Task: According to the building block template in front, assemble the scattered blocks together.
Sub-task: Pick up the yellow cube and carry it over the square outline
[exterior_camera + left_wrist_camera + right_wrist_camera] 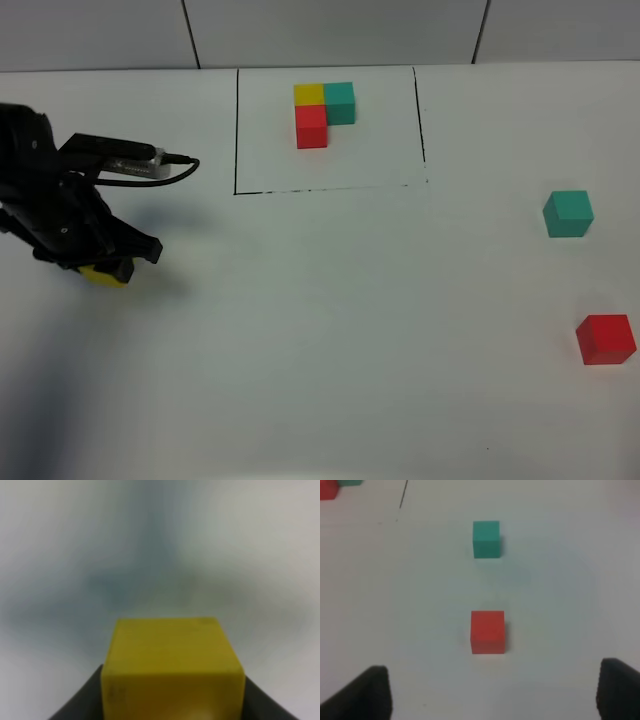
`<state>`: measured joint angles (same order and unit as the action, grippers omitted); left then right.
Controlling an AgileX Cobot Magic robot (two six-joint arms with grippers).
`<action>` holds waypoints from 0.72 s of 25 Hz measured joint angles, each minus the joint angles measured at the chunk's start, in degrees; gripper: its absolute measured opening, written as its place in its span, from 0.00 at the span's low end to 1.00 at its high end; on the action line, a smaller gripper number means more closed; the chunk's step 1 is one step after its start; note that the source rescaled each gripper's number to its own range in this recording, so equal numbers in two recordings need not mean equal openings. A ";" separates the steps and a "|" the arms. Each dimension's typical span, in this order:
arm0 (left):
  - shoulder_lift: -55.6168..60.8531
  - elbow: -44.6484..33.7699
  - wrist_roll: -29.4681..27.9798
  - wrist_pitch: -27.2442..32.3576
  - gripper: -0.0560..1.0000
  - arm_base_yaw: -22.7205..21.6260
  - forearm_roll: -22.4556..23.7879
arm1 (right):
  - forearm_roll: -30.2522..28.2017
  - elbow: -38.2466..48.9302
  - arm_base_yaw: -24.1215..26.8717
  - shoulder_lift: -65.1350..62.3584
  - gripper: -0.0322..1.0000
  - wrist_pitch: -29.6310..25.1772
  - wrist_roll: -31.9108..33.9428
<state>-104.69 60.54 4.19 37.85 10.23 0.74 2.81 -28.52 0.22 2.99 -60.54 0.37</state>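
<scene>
yellow block [172,665], teal block [568,213], red block [606,339], white table [330,330]

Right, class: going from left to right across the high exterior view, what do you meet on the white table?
Left end effector shut on the plain yellow cube → joined yellow, teal and red cube template → loose teal cube → loose red cube.

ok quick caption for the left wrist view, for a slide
Left gripper shut on the yellow cube, seen close up over a blurred white table.
</scene>
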 joint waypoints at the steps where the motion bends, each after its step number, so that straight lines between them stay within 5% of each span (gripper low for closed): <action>1: -0.21 1.92 2.63 1.34 0.07 1.05 0.00 | 0.00 0.00 0.00 0.00 0.70 0.00 0.00; 11: -13.30 28.69 24.65 20.77 0.07 13.43 0.29 | 0.00 0.00 0.00 0.00 0.70 0.00 0.00; 18: -26.05 49.16 36.79 28.62 0.07 20.14 0.43 | 0.00 0.00 0.00 0.00 0.70 0.00 0.00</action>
<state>-130.75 109.70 40.99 66.47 30.37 1.17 2.81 -28.52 0.22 2.99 -60.54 0.37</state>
